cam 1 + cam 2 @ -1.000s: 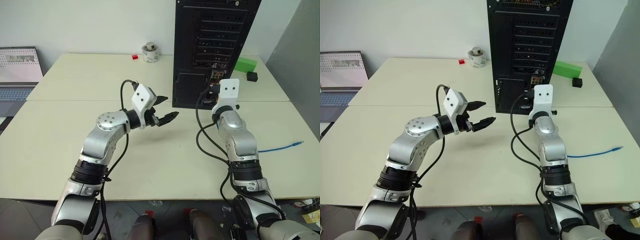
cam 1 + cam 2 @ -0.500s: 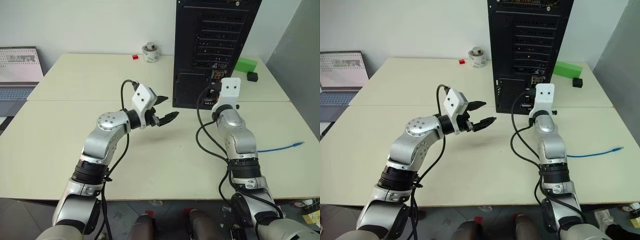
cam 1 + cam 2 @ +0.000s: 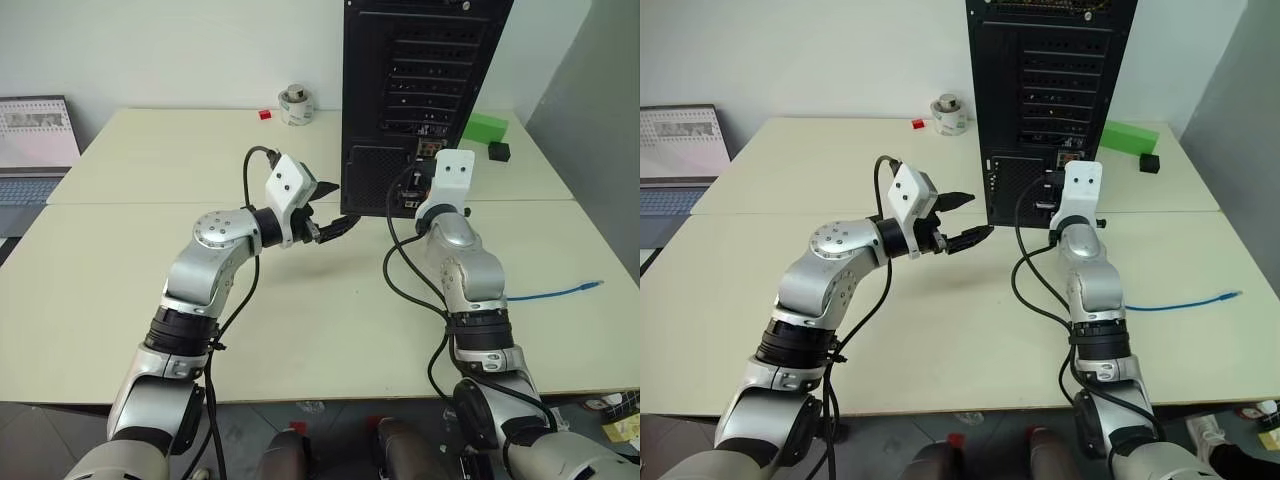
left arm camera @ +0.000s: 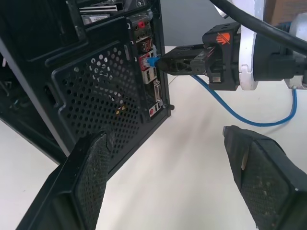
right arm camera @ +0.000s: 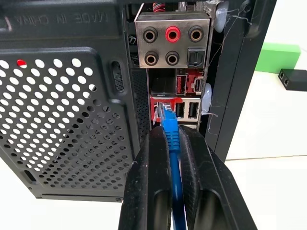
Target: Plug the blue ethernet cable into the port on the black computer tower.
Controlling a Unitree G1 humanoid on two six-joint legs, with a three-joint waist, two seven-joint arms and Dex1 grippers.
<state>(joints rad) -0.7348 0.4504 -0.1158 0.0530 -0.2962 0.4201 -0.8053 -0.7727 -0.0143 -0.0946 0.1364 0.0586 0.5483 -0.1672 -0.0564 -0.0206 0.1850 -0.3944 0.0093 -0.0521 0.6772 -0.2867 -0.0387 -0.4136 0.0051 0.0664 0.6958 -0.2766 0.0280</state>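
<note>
The black computer tower (image 3: 420,60) stands upright at the back of the table, its rear panel facing me. My right gripper (image 5: 171,132) is shut on the blue ethernet cable (image 5: 171,143) just behind its plug. The translucent plug (image 5: 163,111) sits at the mouth of a port (image 5: 159,106) in the red-framed connector strip; how deep it sits I cannot tell. The rest of the cable (image 3: 560,294) trails across the table to the right. My left gripper (image 3: 338,207) hovers open and empty, left of the tower's lower mesh grille (image 4: 105,91).
A laptop (image 3: 35,135) stands at the far left. A tape roll (image 3: 294,104) and a small red block (image 3: 264,114) lie at the back, left of the tower. A green box (image 3: 485,127) and a small black box (image 3: 499,150) lie to its right.
The whole picture has shifted slightly. The left gripper has moved slightly closer to the tower, and the right gripper still holds the cable at the port.
</note>
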